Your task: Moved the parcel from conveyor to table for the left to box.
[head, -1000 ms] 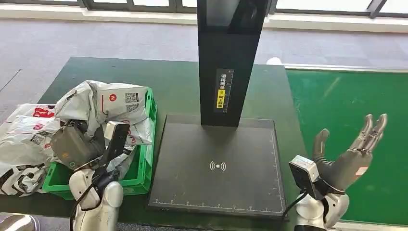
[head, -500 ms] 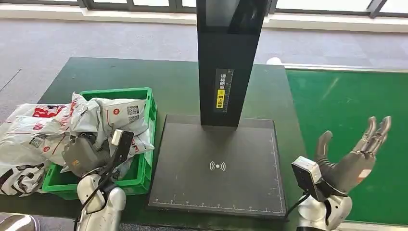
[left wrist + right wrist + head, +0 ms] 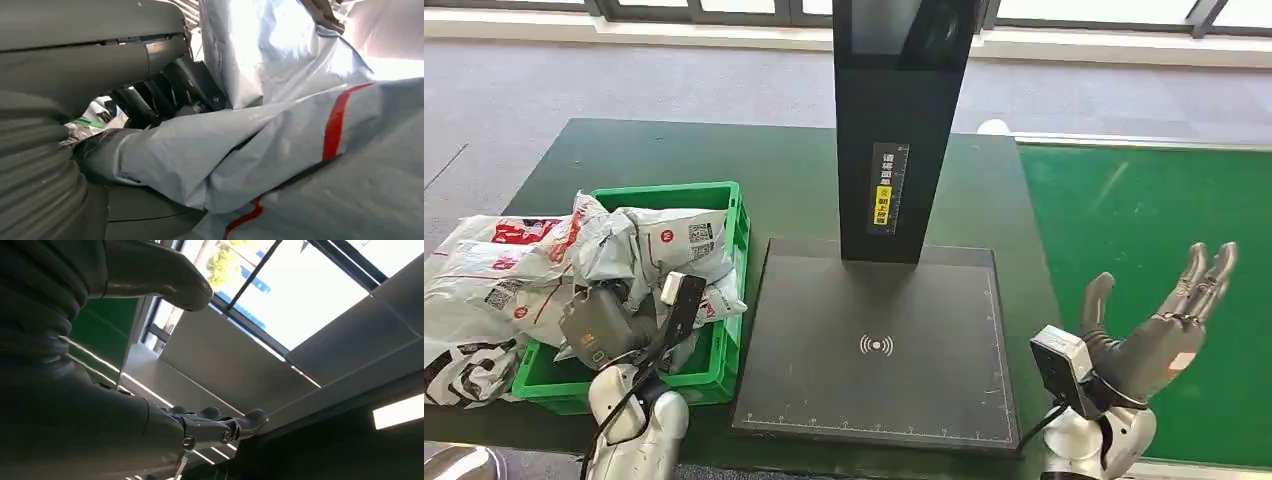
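A crumpled white-grey parcel [image 3: 669, 245] with red marks lies in the green crate [image 3: 674, 190] at the table's left. My left hand [image 3: 609, 322] is low in the crate's near end and grips a fold of that parcel. In the left wrist view the grey plastic of the parcel [image 3: 300, 150] is pinched between the thumb and the dark fingers [image 3: 165, 95]. My right hand [image 3: 1159, 325] is raised over the green conveyor [image 3: 1144, 200], palm up, fingers spread, holding nothing. The right wrist view shows the same right hand [image 3: 75, 365] spread against the ceiling.
A black scanner stand rises from a flat base plate [image 3: 874, 350] in the middle of the dark green table [image 3: 794, 180]; its column [image 3: 899, 120] is tall. More parcels [image 3: 474, 290] are heaped left of the crate, spilling over the table's edge.
My left hand has lowered the parcel from above the crate down into it and drawn back slightly toward me. The right hand has barely shifted.
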Controlling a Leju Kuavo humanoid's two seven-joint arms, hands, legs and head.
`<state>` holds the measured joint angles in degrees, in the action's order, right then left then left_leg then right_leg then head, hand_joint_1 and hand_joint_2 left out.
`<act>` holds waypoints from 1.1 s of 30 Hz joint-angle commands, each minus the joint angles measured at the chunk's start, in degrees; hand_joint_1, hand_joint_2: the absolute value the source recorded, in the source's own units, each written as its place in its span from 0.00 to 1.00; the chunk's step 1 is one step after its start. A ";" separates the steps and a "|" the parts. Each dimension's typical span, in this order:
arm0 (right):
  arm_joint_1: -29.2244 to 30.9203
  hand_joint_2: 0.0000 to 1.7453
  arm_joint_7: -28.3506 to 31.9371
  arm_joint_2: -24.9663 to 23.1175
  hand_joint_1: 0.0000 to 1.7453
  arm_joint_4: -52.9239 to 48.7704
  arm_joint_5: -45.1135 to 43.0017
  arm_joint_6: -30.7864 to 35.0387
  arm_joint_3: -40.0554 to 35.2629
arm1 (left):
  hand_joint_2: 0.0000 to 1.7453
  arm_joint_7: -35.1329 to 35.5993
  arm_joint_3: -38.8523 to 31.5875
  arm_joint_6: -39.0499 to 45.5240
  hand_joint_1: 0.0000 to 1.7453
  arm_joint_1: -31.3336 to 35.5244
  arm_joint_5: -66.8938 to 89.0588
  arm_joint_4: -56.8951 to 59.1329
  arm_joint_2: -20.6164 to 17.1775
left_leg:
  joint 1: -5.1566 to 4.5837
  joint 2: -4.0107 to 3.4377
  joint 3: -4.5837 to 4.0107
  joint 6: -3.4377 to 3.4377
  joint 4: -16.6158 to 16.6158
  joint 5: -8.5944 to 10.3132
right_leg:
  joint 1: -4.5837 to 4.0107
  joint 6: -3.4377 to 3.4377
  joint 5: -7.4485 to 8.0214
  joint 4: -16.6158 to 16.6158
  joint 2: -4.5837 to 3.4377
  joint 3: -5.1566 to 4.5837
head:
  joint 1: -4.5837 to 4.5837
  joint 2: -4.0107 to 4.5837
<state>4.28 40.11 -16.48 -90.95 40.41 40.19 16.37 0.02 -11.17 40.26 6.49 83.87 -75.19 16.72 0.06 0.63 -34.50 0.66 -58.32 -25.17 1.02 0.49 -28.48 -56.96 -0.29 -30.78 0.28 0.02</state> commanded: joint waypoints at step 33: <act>0.66 1.00 -0.11 -1.13 0.00 6.75 -1.31 -0.19 1.83 | 0.00 -7.06 -5.15 -0.26 0.00 -0.97 -10.23 -13.41 3.28 | 0.04 -0.11 0.22 0.03 0.17 -0.03 | -0.06 -0.08 0.01 0.19 -0.04 0.28 | -0.02 0.00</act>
<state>4.20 40.11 -16.44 -87.56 39.12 40.11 17.51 -6.97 -12.33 40.30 5.38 74.07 -87.84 16.81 0.08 0.67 -34.51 0.66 -58.31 -25.17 0.99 0.49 -28.49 -56.96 -0.27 -30.72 0.26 0.02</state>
